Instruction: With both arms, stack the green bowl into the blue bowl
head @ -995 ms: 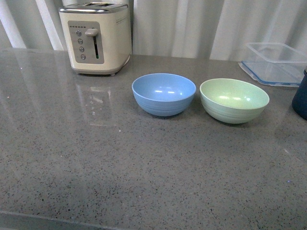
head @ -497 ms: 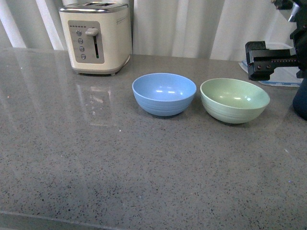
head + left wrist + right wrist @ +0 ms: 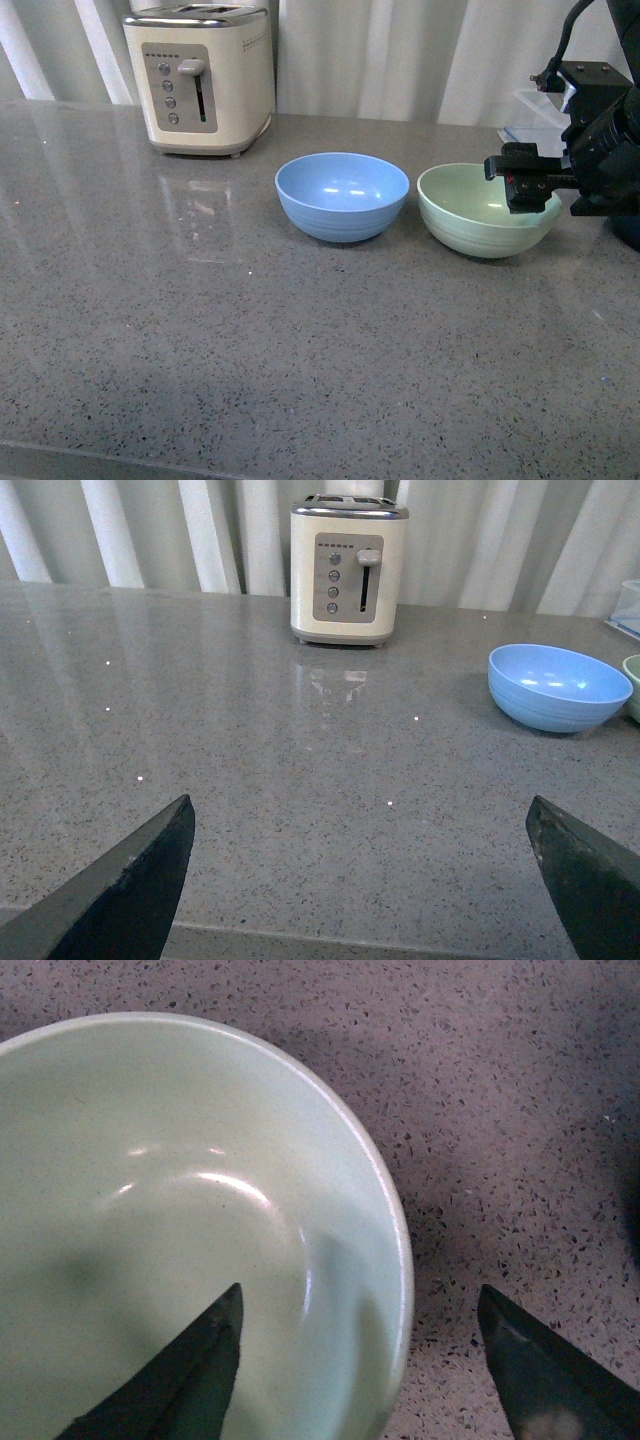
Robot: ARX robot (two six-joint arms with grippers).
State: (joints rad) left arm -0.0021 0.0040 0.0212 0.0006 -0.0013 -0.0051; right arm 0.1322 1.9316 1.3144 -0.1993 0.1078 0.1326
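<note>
A cream toaster point(image 3: 200, 78) is seen at the back left of a grey speckled countertop point(image 3: 200, 330). The left gripper point(image 3: 360, 880) is shown only in its wrist view, fingers spread wide with nothing held. At centre the blue bowl point(image 3: 342, 195) is set upright, mouth facing up. Just beside it on the right, not touching, the green bowl point(image 3: 488, 210) is likewise upright; being round, it shows no long axis. The right gripper point(image 3: 525, 180) is pointed steeply down from the right over the green bowl's right rim. Its fingers are parted, one inside the bowl and one outside. Contact cannot be told.
</note>
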